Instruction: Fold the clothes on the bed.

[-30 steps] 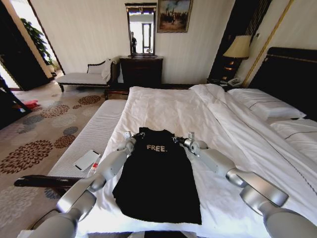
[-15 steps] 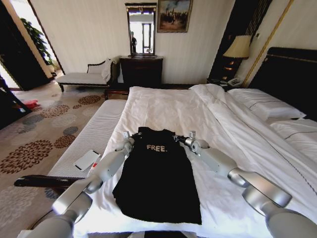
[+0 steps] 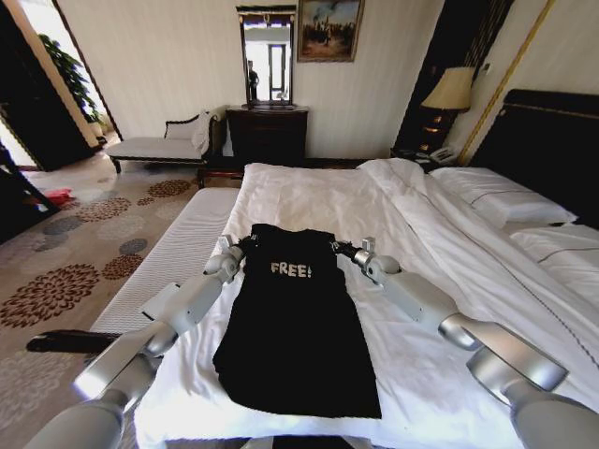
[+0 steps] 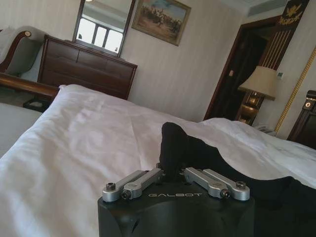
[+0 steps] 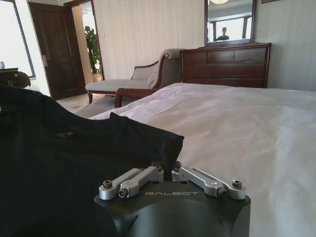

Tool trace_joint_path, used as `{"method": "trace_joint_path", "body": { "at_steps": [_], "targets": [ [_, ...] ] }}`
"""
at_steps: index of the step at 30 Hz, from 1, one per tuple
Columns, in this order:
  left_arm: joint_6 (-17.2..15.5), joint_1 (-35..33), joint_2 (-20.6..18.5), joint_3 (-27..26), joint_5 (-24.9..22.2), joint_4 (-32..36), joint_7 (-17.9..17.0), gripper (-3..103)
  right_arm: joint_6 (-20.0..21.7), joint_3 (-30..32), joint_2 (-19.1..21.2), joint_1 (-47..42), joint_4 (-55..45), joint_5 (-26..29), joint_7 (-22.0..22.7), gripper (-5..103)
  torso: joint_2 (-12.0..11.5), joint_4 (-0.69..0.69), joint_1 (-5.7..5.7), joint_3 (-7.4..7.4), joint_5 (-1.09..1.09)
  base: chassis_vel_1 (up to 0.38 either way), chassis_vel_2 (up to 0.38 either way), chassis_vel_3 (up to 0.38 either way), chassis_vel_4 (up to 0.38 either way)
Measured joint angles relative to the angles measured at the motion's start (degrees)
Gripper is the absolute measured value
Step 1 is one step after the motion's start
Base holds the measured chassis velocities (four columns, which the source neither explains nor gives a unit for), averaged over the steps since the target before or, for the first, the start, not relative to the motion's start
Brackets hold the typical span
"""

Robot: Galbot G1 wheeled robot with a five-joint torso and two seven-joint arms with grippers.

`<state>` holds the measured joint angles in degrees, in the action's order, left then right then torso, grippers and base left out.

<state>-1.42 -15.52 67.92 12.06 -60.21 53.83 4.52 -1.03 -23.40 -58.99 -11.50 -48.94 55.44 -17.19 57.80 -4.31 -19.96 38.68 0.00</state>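
The black T-shirt [image 3: 298, 327] is held with its shoulder end lifted off the white duvet of the bed [image 3: 309, 201], in the lower centre of the head view, with its long axis running from the hem at the lower edge of the frame up to the shoulders at mid-frame. The "FREE!" lettering is seen just below the shoulder line. The left gripper [image 3: 231, 251] is placed at the shoulder corner on the left of the garment, and the right gripper [image 3: 348, 253] at the matching corner on the right; both corners are thus held at the same height in the frame, with the garment body lying between and below the two arms. In the left wrist view, the jaws of the left gripper [image 4: 176, 174] are closed on a raised pinch of black fabric. In the right wrist view, the jaws of the right gripper [image 5: 167, 169] are likewise closed on a lifted corner of cloth. Each arm is nearest its own shoulder corner, so a fold along the long axis, toward the hem, is judged to be the step in hand.
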Motion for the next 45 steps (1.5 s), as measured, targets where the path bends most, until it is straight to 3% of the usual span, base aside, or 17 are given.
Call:
{"method": "trace_joint_path", "body": {
  "at_steps": [13, 17, 25, 31, 40, 45],
  "targets": [
    [1.88, 8.19, 3.67, 1.87, -0.26, -9.98, 3.19, 2, -2.41, -0.03, -7.0, 5.25, 10.58, -0.72, -0.64, 2, -0.01, 0.0, -0.01, 0.01, 0.0, 0.0, 0.0, 0.0, 0.0],
    [2.16, 7.87, 3.33, 1.53, -0.13, -8.55, 3.14, 2, -2.74, 0.96, -6.69, 4.95, 9.4, -1.38, -0.52, 2, 0.0, 0.02, -0.01, 0.01, 0.01, 0.0, 0.0, 0.0, 0.0],
    [4.43, -1.47, -2.17, -1.07, 5.0, 4.59, 1.55, 2, -5.7, 6.37, 1.92, -2.82, -5.02, -8.45, 0.6, 2, 0.0, -0.02, 0.01, -0.01, 0.01, 0.0, 0.0, 0.0, 0.0],
    [4.63, -7.78, -4.24, -5.24, 6.58, 12.11, 0.13, 2, -6.55, 10.96, 4.72, -10.06, -13.11, -12.12, 2.05, 2, 0.0, 0.02, 0.01, -0.01, 0.01, 0.0, 0.0, 0.0, 0.0],
    [4.84, -21.92, -9.72, -10.18, 8.59, 32.31, -2.1, 2, -7.91, 18.68, 9.22, -21.49, -29.21, -19.09, 3.83, 2, 0.0, 0.0, 0.02, -0.02, -0.01, 0.0, 0.0, 0.0, 0.0],
    [5.27, -27.36, -12.07, -12.34, 9.53, 37.19, -2.31, 2, -8.42, 21.83, 10.81, -25.39, -33.29, -20.77, 4.12, 2, 0.0, 0.01, 0.02, -0.02, -0.01, 0.0, 0.0, 0.0, 0.0]
  ]
}}
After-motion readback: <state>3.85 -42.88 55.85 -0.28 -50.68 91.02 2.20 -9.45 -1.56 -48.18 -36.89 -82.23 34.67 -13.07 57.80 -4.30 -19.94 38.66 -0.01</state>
